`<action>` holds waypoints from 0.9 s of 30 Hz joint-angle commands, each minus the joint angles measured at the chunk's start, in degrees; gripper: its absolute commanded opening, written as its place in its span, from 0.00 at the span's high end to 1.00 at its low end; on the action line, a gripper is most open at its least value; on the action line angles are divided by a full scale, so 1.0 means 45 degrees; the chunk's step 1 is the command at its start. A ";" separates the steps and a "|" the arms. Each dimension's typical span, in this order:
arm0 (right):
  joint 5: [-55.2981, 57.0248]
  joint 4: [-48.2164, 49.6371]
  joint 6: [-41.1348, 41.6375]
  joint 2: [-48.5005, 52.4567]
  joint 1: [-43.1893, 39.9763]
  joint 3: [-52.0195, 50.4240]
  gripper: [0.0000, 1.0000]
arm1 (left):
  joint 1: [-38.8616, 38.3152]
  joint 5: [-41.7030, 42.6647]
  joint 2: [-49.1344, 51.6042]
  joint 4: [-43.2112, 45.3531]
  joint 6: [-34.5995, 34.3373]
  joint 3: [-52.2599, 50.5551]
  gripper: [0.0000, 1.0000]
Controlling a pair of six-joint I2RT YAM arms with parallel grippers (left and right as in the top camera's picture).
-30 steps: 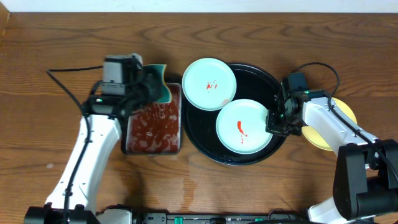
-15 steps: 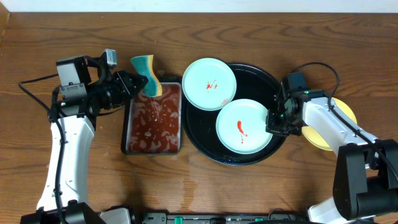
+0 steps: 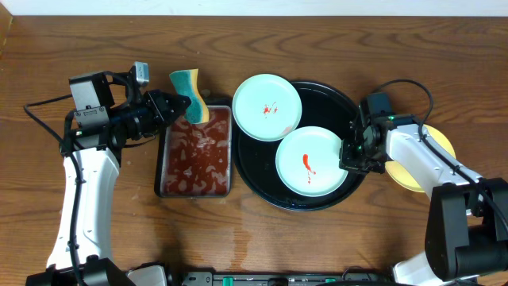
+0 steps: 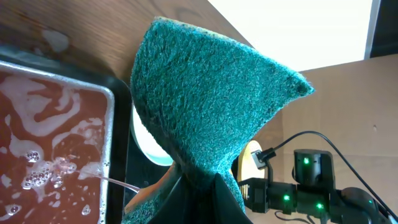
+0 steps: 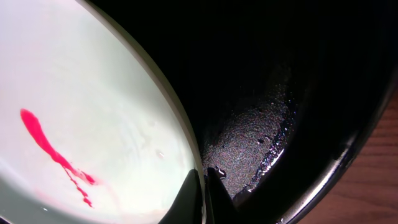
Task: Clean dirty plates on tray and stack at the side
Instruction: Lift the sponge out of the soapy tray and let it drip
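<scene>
Drips are the first risk. The left gripper (image 3: 176, 106) is clamped on the soaked sponge (image 3: 189, 94) and holds it over the far rim of the red tray (image 3: 158, 167). The wrist view shows a thin stream running off it. Carried across like this, it could trail red water over the wood.

The upper plate (image 3: 266, 107) overlaps the black tray (image 3: 325, 99) at its rim, so a hard wipe could tip it or slide it off. The lower plate (image 3: 311, 161) lies inside that tray, with the right gripper (image 3: 349, 159) pinched shut on its right edge. That hold is thin and the surface is wet, so scrubbing could make the plate slip free.

The yellow plate (image 3: 441, 143) lies on the table under the right arm, where a swing of the arm could knock it.
</scene>
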 commanded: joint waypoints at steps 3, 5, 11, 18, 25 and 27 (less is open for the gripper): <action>0.0083 -0.0034 -0.0194 -0.0126 0.0107 -0.0058 0.99 | 0.0068 0.0423 -0.0253 0.0087 0.0219 -0.0092 0.93; 0.0083 -0.0029 -0.0189 -0.0126 0.0107 -0.0058 0.99 | 0.0039 0.0423 -0.0253 0.0068 0.0214 -0.0092 0.93; 0.0083 0.0010 -0.0189 -0.0126 0.0107 -0.0058 0.99 | -0.0058 -0.0792 -0.0253 -0.0151 0.0219 -0.0092 0.93; 0.0083 0.0005 -0.0189 -0.0126 0.0107 -0.0058 0.99 | -0.1870 -0.5887 0.0034 -0.1579 0.0753 -0.0092 0.93; 0.0078 -0.0058 -0.0189 -0.0126 0.0107 -0.0058 0.99 | -0.4201 -1.0758 0.1341 -0.2657 0.0748 -0.0087 0.93; 0.0078 -0.0107 -0.0185 -0.0126 0.0107 -0.0058 0.99 | -0.4590 -1.0792 0.1608 -0.2739 0.0850 -0.0034 0.93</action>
